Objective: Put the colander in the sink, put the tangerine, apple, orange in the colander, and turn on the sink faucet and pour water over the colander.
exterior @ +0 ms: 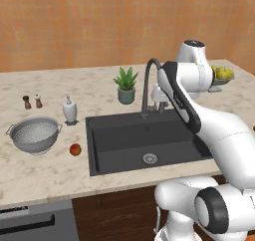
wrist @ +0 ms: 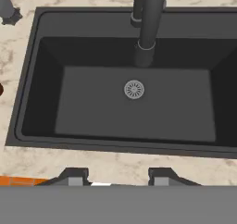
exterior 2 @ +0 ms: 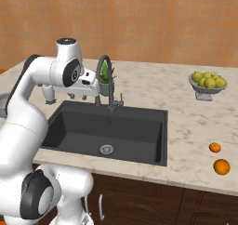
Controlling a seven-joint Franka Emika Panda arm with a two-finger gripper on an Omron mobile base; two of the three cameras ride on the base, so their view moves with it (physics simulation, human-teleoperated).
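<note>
- Marbled beige stone forms the surface (exterior: 45, 178) along the near edge; the apple (exterior: 75, 149), red with a yellow blush, lies on it just left of the sink's rim.
- Charcoal sink (exterior: 119, 148), rectangular, set into the surface; round silver drain (exterior: 150, 158) in its floor; basin holds nothing else.
- Silver-grey colander (exterior: 35, 134), pierced and two-handled, stands upright on the surface left of the apple, apart from it and outside the sink.
- An orange (exterior 2: 221, 166) and a smaller tangerine (exterior 2: 214, 147) lie on the surface right of the sink, near each other but not touching.
- Jaws (wrist: 118, 176): two dark tips spread apart with nothing between them, above the sink's near rim and pointing down into the basin.
- Dark grey sink faucet (exterior: 148, 85), gooseneck, rises from the far rim; no water visible at its spout.
- White soap bottle (exterior: 69, 109), two small shakers (exterior: 32, 102), a potted plant (exterior: 126, 85) and a grey footed bowl (exterior 2: 208, 85) of yellow lemons stand farther back.
</note>
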